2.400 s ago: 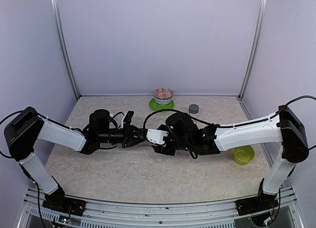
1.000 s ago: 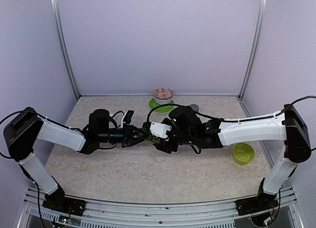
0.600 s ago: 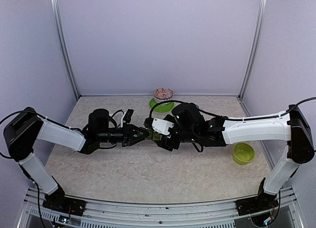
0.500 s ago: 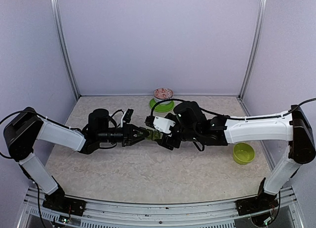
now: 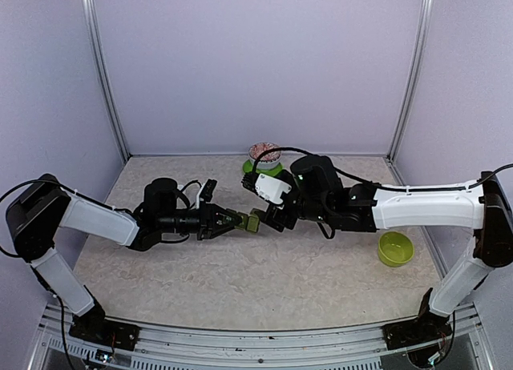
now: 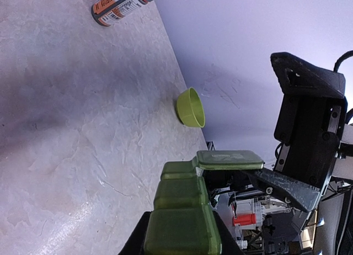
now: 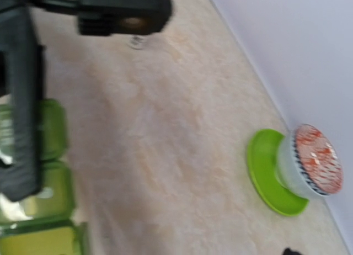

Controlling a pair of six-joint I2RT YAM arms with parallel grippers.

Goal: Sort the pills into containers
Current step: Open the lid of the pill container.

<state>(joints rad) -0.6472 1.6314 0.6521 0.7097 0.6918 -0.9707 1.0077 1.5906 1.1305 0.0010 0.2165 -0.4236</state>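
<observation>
From above, my left hand (image 5: 231,223) is clamped on one end of the green pill box (image 5: 250,223), holding it near the middle of the counter (image 5: 240,290). My right hand (image 5: 272,218) sits just off the box's 3 o'clock end. A patterned bowl (image 5: 264,151) on a green plate (image 5: 251,168) stands at 12 o'clock, and a lime bowl (image 5: 395,250) sits toward 4 o'clock.

On my left wrist camera the box's three compartments run away toward 12 o'clock. The farthest lid (image 6: 229,159) stands open and the nearer two are shut. My right hand's fingers (image 6: 284,187) are spread apart, one just under that lid, gripping nothing. A bottle (image 6: 122,1) with an orange label shows at 11 o'clock.

My right wrist camera is blurred: the box is at 8 o'clock, the bowl and plate at 4 o'clock.
</observation>
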